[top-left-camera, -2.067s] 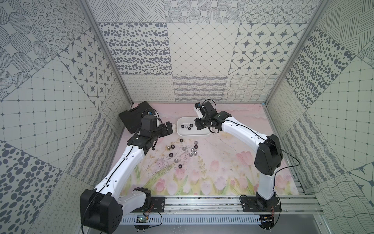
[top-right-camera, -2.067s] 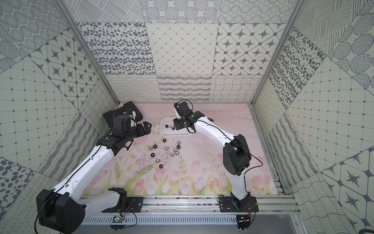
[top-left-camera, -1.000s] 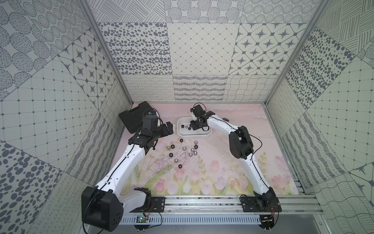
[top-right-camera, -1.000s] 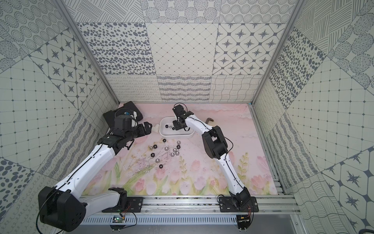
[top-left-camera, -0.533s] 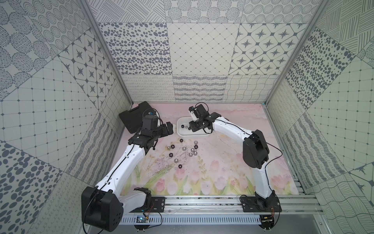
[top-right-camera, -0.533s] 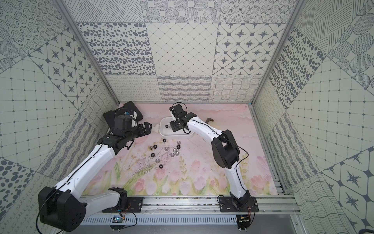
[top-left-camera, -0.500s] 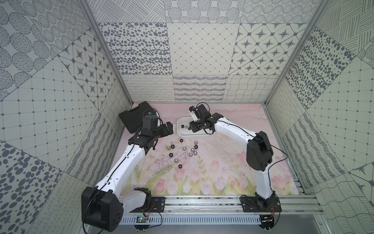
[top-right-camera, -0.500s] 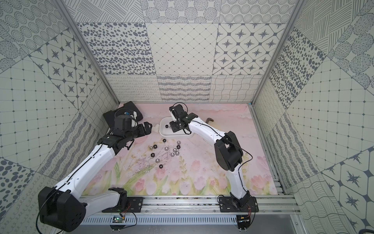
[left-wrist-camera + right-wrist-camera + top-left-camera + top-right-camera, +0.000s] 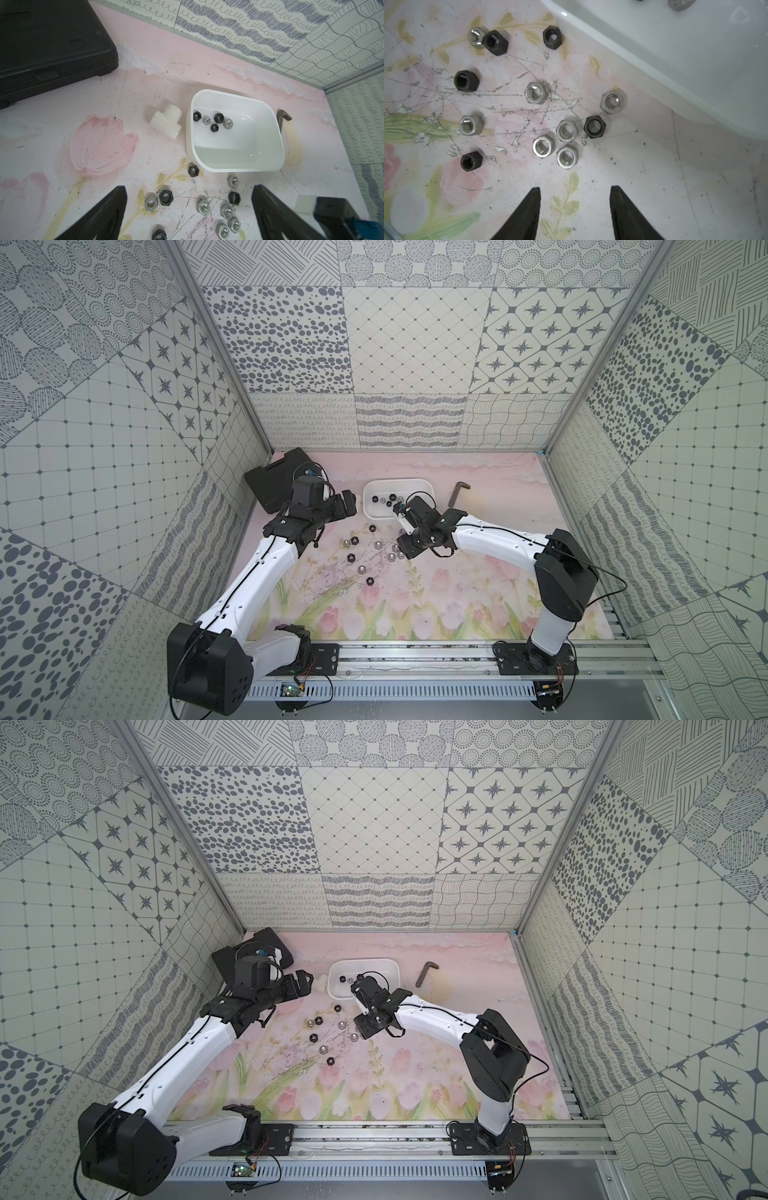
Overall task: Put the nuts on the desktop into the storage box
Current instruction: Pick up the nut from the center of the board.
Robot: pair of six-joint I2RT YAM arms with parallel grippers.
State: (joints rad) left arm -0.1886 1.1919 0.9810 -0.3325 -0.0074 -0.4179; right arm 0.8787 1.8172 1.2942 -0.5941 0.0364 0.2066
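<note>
Pale pink flower-printed table (image 9: 478, 597); 12 o'clock = back wall. Flat black plastic case (image 9: 272, 479) sits at 10 o'clock, not part of the job. Shallow white glossy rectangular storage box (image 9: 239, 145) sits near 12 o'clock, flat on the table.

Left end effector (image 9: 189, 187): fingers spread wide, nothing between them, hanging at 9 o'clock of the box. Right end effector (image 9: 575, 188): fingers partly apart, empty, above bare table at the 3 o'clock edge of the scatter.

Dark L-shaped metal hex key (image 9: 457, 494) is just beside the box at 3 o'clock. White plastic T-shaped pipe fitting (image 9: 166, 122) is just beside it at 9 o'clock. Leave both.

Small hexagonal metal nuts (image 9: 566, 155), matte black and shiny silver: about a dozen lie flat on the table at 6–7 o'clock of the box. Five more nuts (image 9: 218, 117) are already inside.

Handling, judged:
- Rigid steel, dense but light for the arm, no crush risk.
- Smooth flats look slippery and the profile is low, so the fingertips must nearly touch the table.
- Pinch across two opposite flats, not across corners.
- The silver ones nearest the right end effector sit close together, so a neighbour may get nudged. A lone nut is the easier pick.
</note>
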